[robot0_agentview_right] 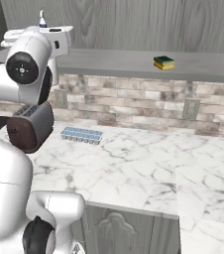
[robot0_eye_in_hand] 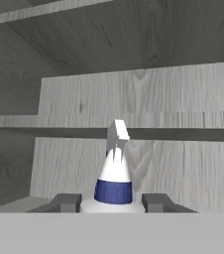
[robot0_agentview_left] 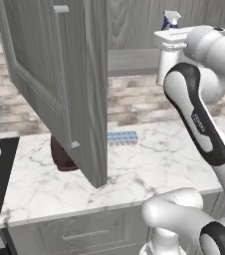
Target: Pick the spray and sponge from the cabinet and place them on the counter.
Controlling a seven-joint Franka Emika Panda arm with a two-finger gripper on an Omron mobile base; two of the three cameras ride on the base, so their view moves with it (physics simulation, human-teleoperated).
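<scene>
1. Your gripper [robot0_eye_in_hand: 112, 202] is in front of the cabinet [robot0_agentview_left: 59, 74], with its two dark fingertips [robot0_eye_in_hand: 67, 202] closed in on either side of the spray [robot0_eye_in_hand: 115, 171]. The jaws look clamped on the bottle just below its blue band, so you can take it as gripped.

2. Look at the left base view and you find the spray [robot0_agentview_left: 171, 20] up at shelf height, its blue nozzle showing just above the robot's white hand. From the right base view, only the top of the spray [robot0_agentview_right: 42, 19] peeks over the wrist.

3. Judge the progress as early: neither item is on the counter [robot0_agentview_left: 149, 164] yet. The spray is gripped and already out of the cabinet, so lowering it and setting it down are left to do.

4. The sponge [robot0_agentview_right: 164, 62] lies untouched on the cabinet's grey shelf, well apart from the spray, toward the far end in the right base view. You need a second trip for it.

5. As for what the cabinet holds, you can see only the sponge on the shelf. Its door stands swung wide open in the left base view.

6. On the counter you have a pale blue ice-cube tray [robot0_agentview_right: 81, 135] near the brick wall and a dark red toaster [robot0_agentview_right: 28, 125] just beside it, with bare marble between them and the front edge for placing.
</scene>
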